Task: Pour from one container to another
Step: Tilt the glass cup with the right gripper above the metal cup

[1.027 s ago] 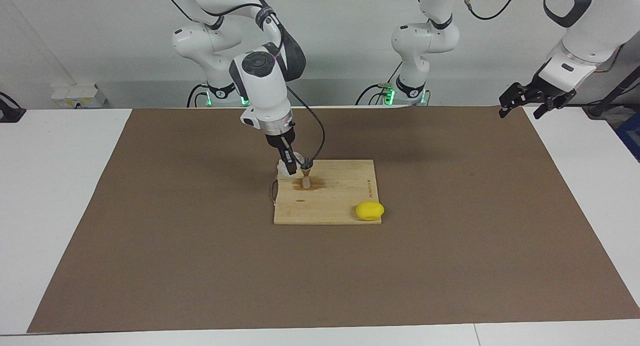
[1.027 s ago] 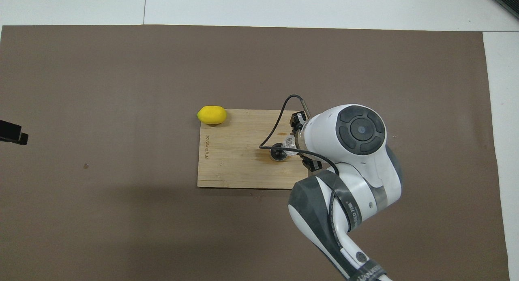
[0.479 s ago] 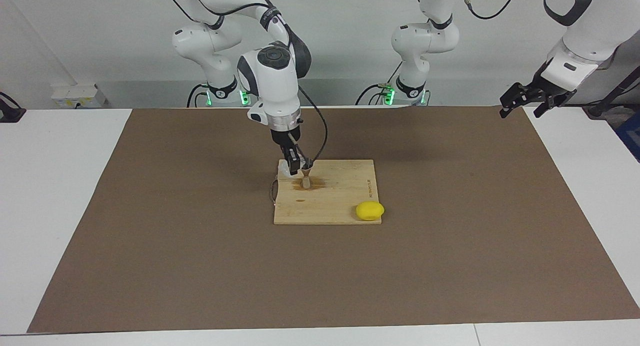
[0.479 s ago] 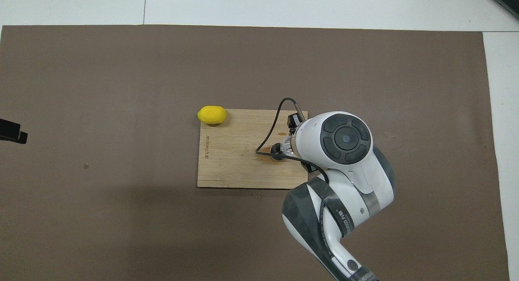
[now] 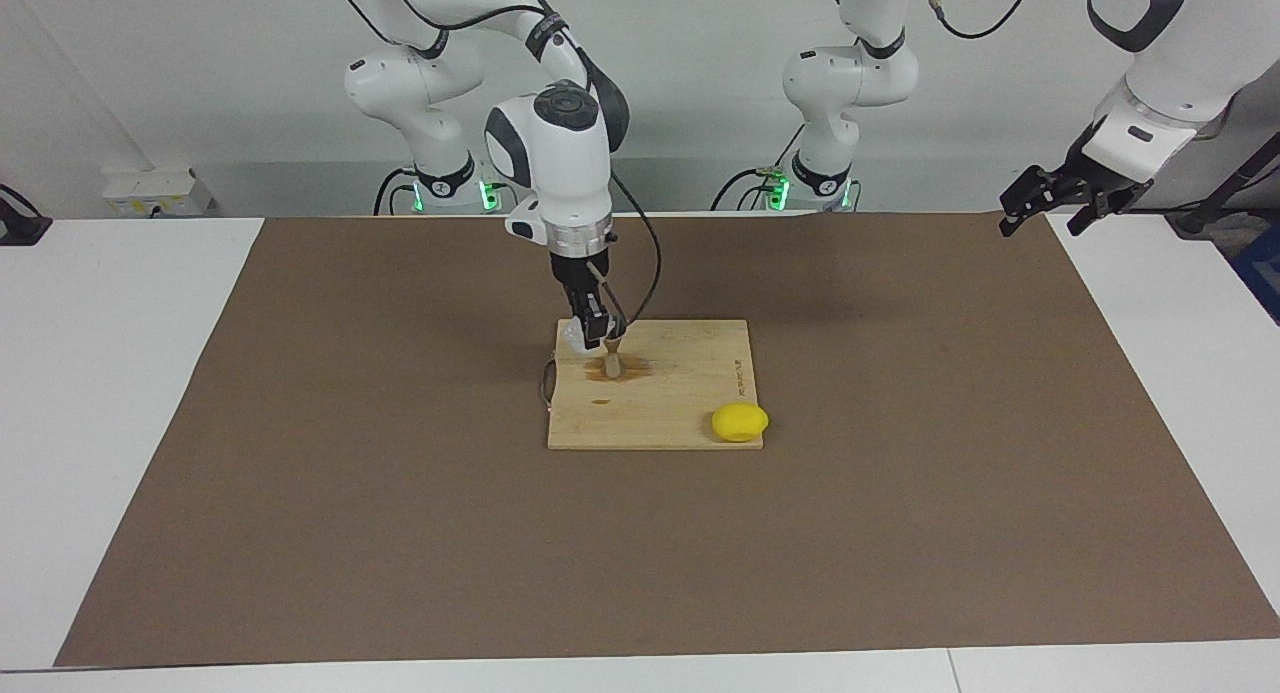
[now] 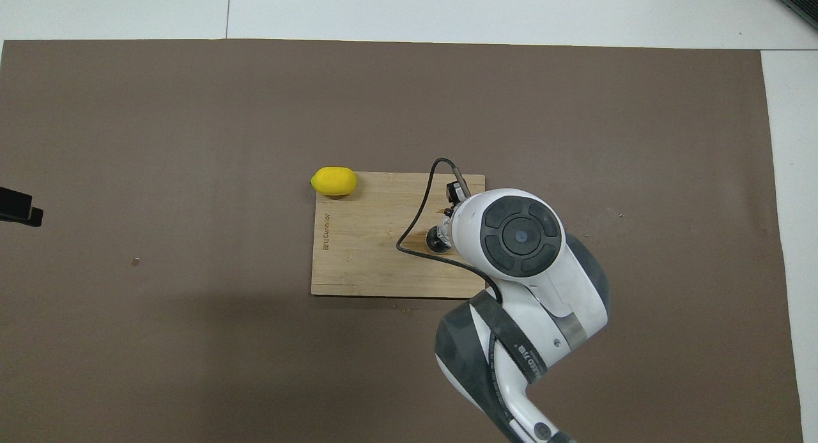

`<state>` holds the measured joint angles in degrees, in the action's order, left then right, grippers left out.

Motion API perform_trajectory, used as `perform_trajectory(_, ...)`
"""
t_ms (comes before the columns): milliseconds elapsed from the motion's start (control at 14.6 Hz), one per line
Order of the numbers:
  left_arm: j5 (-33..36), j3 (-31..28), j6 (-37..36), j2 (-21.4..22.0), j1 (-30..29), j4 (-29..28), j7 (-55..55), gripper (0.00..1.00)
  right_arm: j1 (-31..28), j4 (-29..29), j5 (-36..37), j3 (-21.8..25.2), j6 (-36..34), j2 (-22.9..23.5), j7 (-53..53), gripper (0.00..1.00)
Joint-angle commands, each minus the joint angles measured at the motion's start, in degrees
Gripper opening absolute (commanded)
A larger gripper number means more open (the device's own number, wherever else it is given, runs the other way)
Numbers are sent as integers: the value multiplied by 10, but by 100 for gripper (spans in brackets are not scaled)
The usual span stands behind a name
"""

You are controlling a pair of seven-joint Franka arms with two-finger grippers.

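Observation:
The silvery jigger (image 5: 611,361) stands on a wooden board (image 5: 680,393), in a brown stain on the wood. My right gripper (image 5: 594,329) points down right beside it, shut on the small clear cup (image 5: 571,337), which is held low at the jigger's rim, on the side toward the right arm's end. In the overhead view the jigger (image 6: 437,239) shows as a dark ring; the wrist hides the gripper and most of the cup (image 6: 445,226). My left gripper (image 5: 1045,211) waits open and empty in the air over the table's left-arm end.
A yellow lemon (image 5: 740,422) lies at the board's corner farthest from the robots, toward the left arm's end. A brown mat (image 5: 900,473) covers the table. A black cable loops from the right wrist over the board (image 6: 358,251).
The right arm's wrist has turned only slightly over the board, and its hand has shifted slightly toward the left arm's end. The left arm has barely moved.

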<state>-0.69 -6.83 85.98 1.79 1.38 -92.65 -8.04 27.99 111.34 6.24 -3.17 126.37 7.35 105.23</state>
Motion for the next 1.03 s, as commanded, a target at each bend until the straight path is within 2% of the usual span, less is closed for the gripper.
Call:
perform_trajectory(0,9,-9,10,15,13,-15,10,100,7,2,35,0,7,-1,25,0)
perform_trajectory(959,9,-9,11,15,13,-15,27,100,25,18,115,0,4,-15,86,0)
